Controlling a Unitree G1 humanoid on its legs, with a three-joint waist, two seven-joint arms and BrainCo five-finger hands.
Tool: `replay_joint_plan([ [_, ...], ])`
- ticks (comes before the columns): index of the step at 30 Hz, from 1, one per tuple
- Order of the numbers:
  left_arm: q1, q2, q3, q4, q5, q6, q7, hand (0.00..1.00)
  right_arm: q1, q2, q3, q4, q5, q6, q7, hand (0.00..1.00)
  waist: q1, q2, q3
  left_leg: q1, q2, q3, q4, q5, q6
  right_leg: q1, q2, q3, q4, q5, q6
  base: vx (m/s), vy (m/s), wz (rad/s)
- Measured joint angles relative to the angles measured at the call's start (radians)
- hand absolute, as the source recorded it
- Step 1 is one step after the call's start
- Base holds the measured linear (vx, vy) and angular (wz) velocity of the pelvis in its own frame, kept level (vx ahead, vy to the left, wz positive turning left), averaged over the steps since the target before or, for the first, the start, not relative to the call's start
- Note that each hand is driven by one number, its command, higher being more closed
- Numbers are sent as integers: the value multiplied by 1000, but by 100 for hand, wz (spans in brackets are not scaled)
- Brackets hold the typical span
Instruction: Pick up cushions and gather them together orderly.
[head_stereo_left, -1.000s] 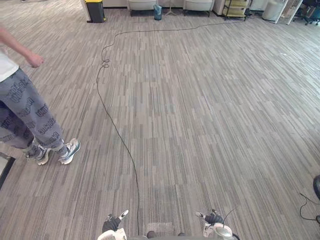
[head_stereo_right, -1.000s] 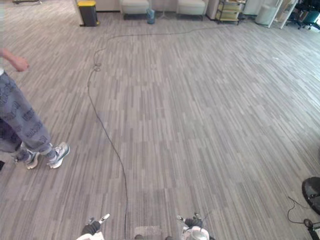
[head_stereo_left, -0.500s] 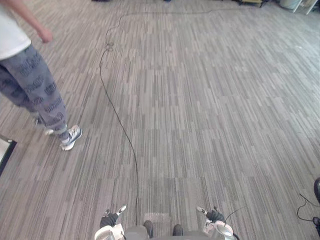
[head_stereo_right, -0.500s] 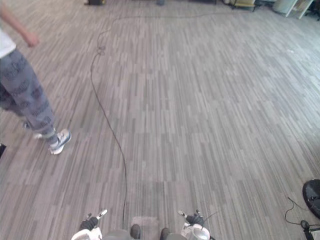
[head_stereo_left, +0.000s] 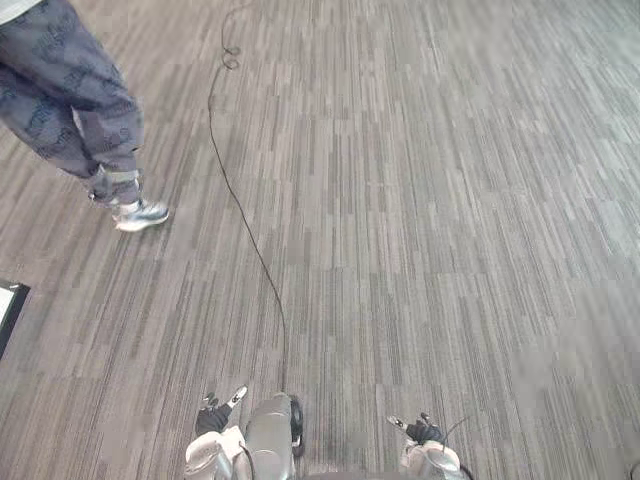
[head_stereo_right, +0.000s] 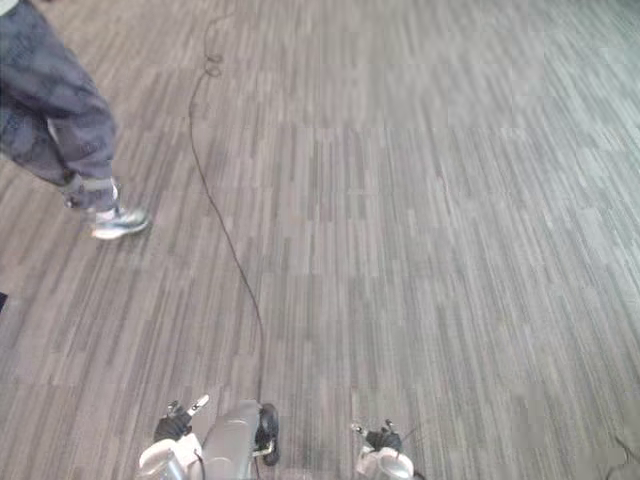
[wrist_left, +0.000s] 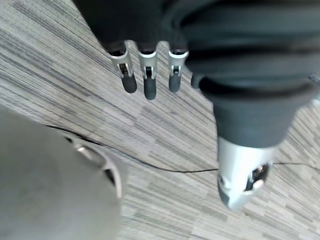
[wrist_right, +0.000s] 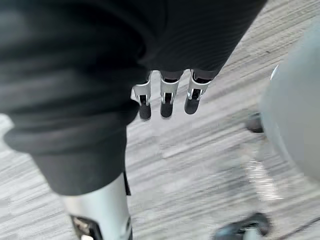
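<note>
At the far left of the grey striped carpet floor (head_stereo_left: 450, 200), a person's legs in grey patterned trousers (head_stereo_left: 70, 90) stand over a pale silver-white sneaker (head_stereo_left: 140, 214). Nearer, at the left edge, lies the corner of a dark-framed pale panel (head_stereo_left: 6, 305). At the near edge, left of centre, the left hand (head_stereo_left: 213, 418) hangs above the carpet, its fingers (wrist_left: 149, 82) straight and relaxed, grasping nothing. Right of centre, the right hand (head_stereo_left: 422, 431) hangs likewise, its fingers (wrist_right: 167, 102) released and empty. Where the cushions lie cannot be told.
</note>
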Motion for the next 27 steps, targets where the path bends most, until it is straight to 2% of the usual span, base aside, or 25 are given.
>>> replay_joint_plan([
  [1,-6,7,-19,21,1,3,0,0,6,-1,2,-11,-7,-2,3,0,-2,4,3,75,-4,-15,-28,-49,-13,-78,10,3,224,31,4,440,149,-15],
  [2,-11,12,-22,32,2,6,0,0,7,-1,2,-26,-8,-6,3,0,-5,12,9,118,-5,-20,-40,-72,-23,-138,17,-13,357,27,-3,419,98,-5],
  [3,-16,17,-23,42,3,14,1,0,9,-1,1,-39,-8,-8,6,0,-14,5,7,174,-7,-29,-68,-86,-26,-213,32,-46,468,5,-25,403,50,11],
  [4,-20,18,-23,42,4,17,2,0,14,0,-2,-58,-9,-12,7,0,-28,4,9,235,-4,-46,-114,-95,-31,-282,52,-97,511,-29,-56,492,26,25],
  [5,-22,15,-23,42,4,18,3,0,25,0,-9,-90,-15,-19,7,0,-37,8,11,296,2,-63,-166,-107,-34,-355,70,-157,488,-61,-69,423,-3,31],
  [7,-23,13,-23,45,3,18,3,0,32,0,-29,-117,-17,-24,9,0,-48,8,12,366,10,-75,-226,-116,-54,-435,72,-244,372,-91,-69,497,-34,33],
  [8,-27,13,-30,57,3,18,2,0,24,-3,-48,-115,-17,-26,14,0,-58,9,13,426,14,-89,-267,-127,-84,-484,71,-313,202,-91,-73,472,-44,36],
  [9,-32,12,-31,65,3,18,2,0,20,-9,-51,-108,-17,-27,16,0,-65,10,13,455,17,-93,-292,-129,-89,-495,76,-345,108,-82,-84,680,-89,42],
  [10,-35,7,-35,77,2,18,2,0,13,-21,-50,-99,-23,-24,19,0,-80,18,13,503,26,-100,-340,-130,-91,-500,92,-379,-51,-58,-109,707,-103,53],
  [11,-37,4,-60,89,5,18,-2,0,8,-35,-46,-69,-39,-21,19,0,-91,31,14,563,32,-133,-380,-127,-97,-497,141,-373,-227,-6,-142,707,-103,50],
  [12,-36,6,-71,90,7,17,-2,0,7,-37,-49,-61,-35,-21,19,0,-92,32,14,575,32,-154,-377,-127,-97,-496,159,-363,-266,24,-177,653,-119,38],
  [13,-46,-5,-71,102,23,20,-5,0,-10,-54,-50,-65,-40,-20,24,0,-98,76,16,595,77,-210,-337,-127,-112,-477,206,-352,-251,84,-275,655,-116,17],
  [14,-53,-17,-68,105,39,21,-6,0,-27,-62,-48,-64,-46,-20,24,0,-88,100,17,561,98,-240,-262,-75,-170,-474,207,-369,-211,38,-284,802,-151,20],
  [15,-66,-27,-67,104,45,21,-6,0,-29,-66,-55,-63,-47,-17,25,0,-89,105,22,523,91,-273,-178,-10,-166,-468,201,-375,-184,16,-273,779,-168,22],
  [16,-77,-46,-65,104,55,23,-6,0,-29,-70,-68,-65,-46,-15,24,0,-96,126,33,466,91,-302,-11,114,-134,-403,214,-388,-204,-29,-264,769,-197,13],
  [17,-70,-65,-38,99,58,23,-7,0,-30,-80,-66,-64,-45,-15,18,0,-91,150,47,378,107,-324,202,257,-154,-315,240,-378,-259,-61,-265,915,-159,-4],
  [18,-71,-61,-35,95,59,23,-8,0,-35,-82,-65,-60,-45,-12,15,0,-86,158,50,310,130,-314,347,238,-162,-260,266,-361,-298,-78,-272,896,-74,-34],
  [19,-71,-55,-29,82,59,23,-7,0,-42,-71,-62,-43,-43,-6,15,0,-76,161,55,229,162,-280,485,177,-161,-182,285,-339,-333,-86,-281,847,-15,-38],
  [21,-55,-32,-32,39,59,21,-7,0,-44,-44,-39,-32,-42,-7,14,0,-67,119,68,85,171,-240,546,93,-143,-33,286,-305,-428,-113,-273,658,-26,-27],
  [23,-50,-24,-39,-10,56,15,-7,0,-41,-20,-34,-21,-34,2,13,0,-37,97,61,-70,168,-191,417,29,-129,75,272,-263,-512,-135,-238,623,26,-48],
  [25,-42,-25,-38,-31,49,12,-7,0,-45,-10,-12,-16,-34,6,9,0,-18,88,69,-163,133,-168,205,33,-122,155,241,-226,-566,-174,-204,648,163,-57],
  [26,-32,-33,-34,-42,35,8,-7,0,-46,-8,-4,-5,-34,8,4,0,-9,85,69,-194,99,-176,23,91,-141,194,212,-198,-579,-207,-188,795,314,-68],
  [27,-23,-37,-27,-54,23,4,-6,0,-49,-8,-3,9,-34,9,1,0,3,86,69,-196,84,-182,-90,171,-156,215,194,-173,-579,-232,-169,680,320,-88],
])
